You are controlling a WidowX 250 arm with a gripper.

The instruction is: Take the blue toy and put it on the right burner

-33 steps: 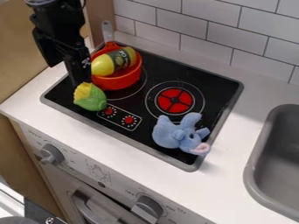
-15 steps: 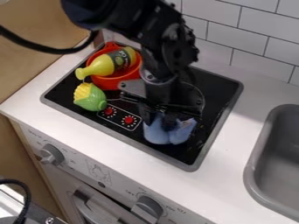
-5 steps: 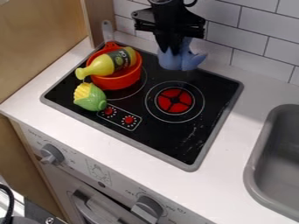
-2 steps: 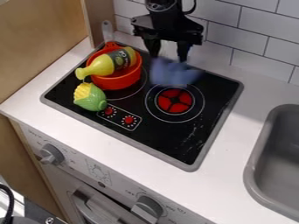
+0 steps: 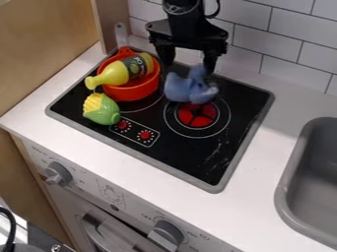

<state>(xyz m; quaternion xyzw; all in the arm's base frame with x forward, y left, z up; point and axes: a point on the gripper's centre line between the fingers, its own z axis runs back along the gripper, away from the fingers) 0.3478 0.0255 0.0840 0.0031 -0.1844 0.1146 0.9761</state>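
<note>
Corn toy (image 5: 101, 109) in front of pot (image 5: 133, 89), btl (image 5: 121, 71) in pot.

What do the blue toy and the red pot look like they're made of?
The blue toy looks like soft plush fabric, matte, judging by its fuzzy, floppy outline. The red pot seems to be smooth plastic with a slight sheen, though painted metal is possible.

White counter (image 5: 266, 167), black stovetop (image 5: 178, 150); on stovetop: red pot (image 5: 135, 90), toy corn (image 5: 101, 111), blue toy (image 5: 188, 90).

The gripper (image 5: 188, 68) has now opened its fingers, and the blue plush toy (image 5: 187, 90), before held between them, has come down below.
</note>
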